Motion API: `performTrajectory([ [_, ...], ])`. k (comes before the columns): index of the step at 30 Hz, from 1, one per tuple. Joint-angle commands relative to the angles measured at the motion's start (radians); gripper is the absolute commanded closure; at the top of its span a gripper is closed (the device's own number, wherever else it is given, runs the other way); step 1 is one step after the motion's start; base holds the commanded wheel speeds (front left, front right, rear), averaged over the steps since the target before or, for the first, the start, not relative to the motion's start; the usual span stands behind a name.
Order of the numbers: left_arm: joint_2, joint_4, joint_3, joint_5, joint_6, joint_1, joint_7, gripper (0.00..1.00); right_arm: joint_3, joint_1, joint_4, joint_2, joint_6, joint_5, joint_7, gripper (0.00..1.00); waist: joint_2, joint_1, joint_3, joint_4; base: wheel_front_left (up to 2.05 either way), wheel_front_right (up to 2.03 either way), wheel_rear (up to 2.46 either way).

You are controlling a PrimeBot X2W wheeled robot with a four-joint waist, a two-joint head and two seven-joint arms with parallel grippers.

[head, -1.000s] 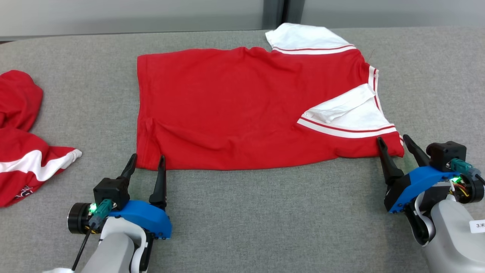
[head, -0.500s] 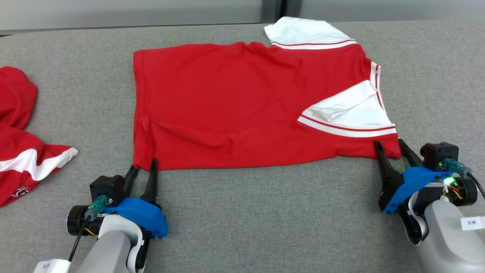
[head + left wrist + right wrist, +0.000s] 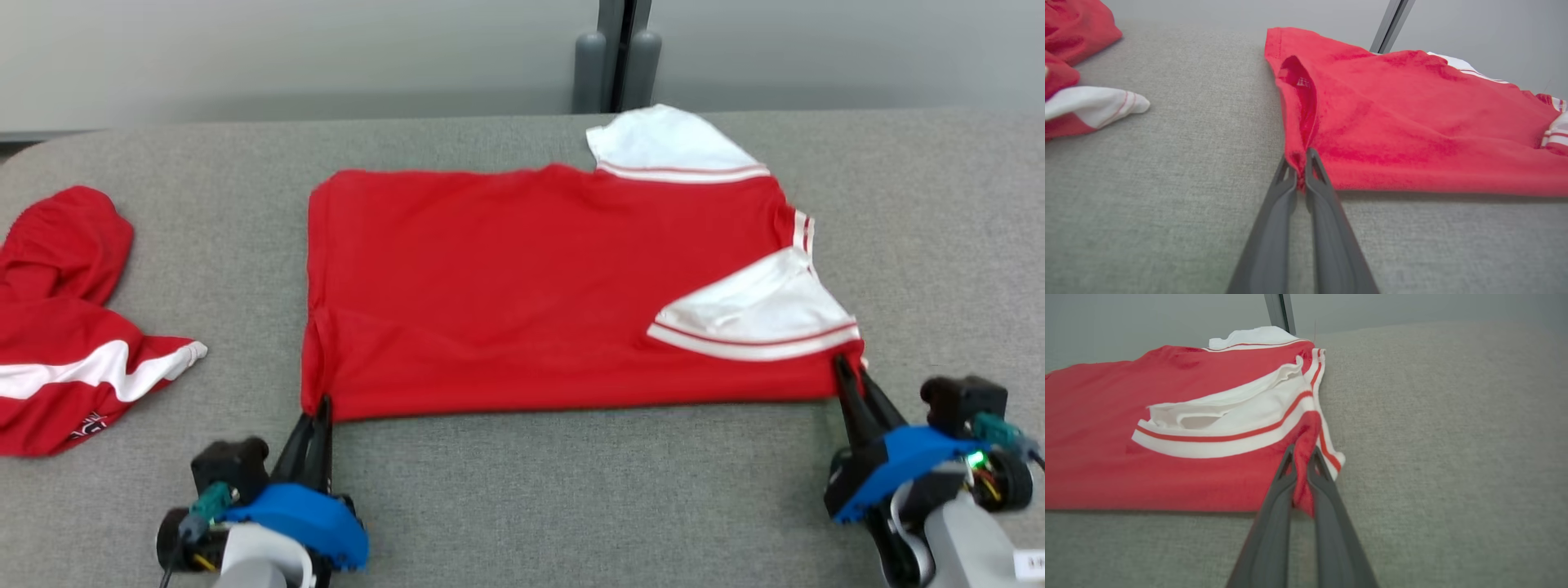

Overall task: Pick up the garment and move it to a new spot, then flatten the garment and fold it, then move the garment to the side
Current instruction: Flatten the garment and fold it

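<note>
The garment (image 3: 522, 286) is a red shirt with white, red-striped sleeves, spread flat on the grey table (image 3: 571, 490). My left gripper (image 3: 318, 406) is shut on its near left corner; in the left wrist view the garment (image 3: 1412, 130) is pinched at that corner between the fingertips of my left gripper (image 3: 1300, 157). My right gripper (image 3: 849, 367) is shut on the near right corner, just below the folded-in white sleeve (image 3: 759, 314). The right wrist view shows a pinch of red cloth of the garment (image 3: 1106, 457) bunched between the tips of my right gripper (image 3: 1302, 453).
A second red and white garment (image 3: 65, 327) lies crumpled at the table's left side, seen too in the left wrist view as a crumpled garment (image 3: 1086, 106). A grey wall with a dark vertical post (image 3: 616, 57) stands behind the table's far edge.
Both grippers have closed on the garment's near corners, having stood open around them a second ago. The head camera has tilted, so the whole scene sits lower in the picture.
</note>
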Motion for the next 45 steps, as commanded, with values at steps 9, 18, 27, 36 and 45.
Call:
performTrajectory([
  [9, 0.010, -0.174, 0.023, -0.019, 0.069, 0.234, -0.001, 1.00, -0.087, 0.346, -0.319, 0.046, 0.000, 0.011, 0.116, 1.00, 0.0000, 0.0001, -0.052, 0.002, 0.00, 0.00, 0.00],
  [18, 0.022, -0.297, 0.011, -0.019, 0.113, 0.329, 0.043, 0.56, -0.150, 0.506, -0.540, 0.104, 0.000, -0.021, 0.251, 0.07, 0.0000, 0.0001, -0.059, 0.002, 0.00, 0.00, 0.00],
  [27, 0.047, -0.354, 0.054, 0.009, 0.136, 0.292, 0.007, 0.00, -0.164, 0.432, -0.578, 0.115, 0.000, -0.075, 0.227, 0.00, 0.0000, 0.0001, -0.083, 0.000, 0.00, 0.00, 0.00],
  [36, 0.052, -0.411, 0.089, 0.056, 0.132, 0.224, -0.006, 0.00, -0.139, 0.318, -0.596, 0.124, 0.000, -0.097, 0.130, 0.00, 0.0000, 0.0001, -0.097, -0.008, 0.00, 0.00, 0.00],
  [45, 0.063, -0.434, 0.121, 0.106, 0.115, 0.119, -0.007, 0.00, -0.098, 0.200, -0.568, 0.128, 0.000, -0.111, 0.050, 0.00, 0.0000, 0.0001, -0.100, -0.020, 0.00, 0.00, 0.00],
])
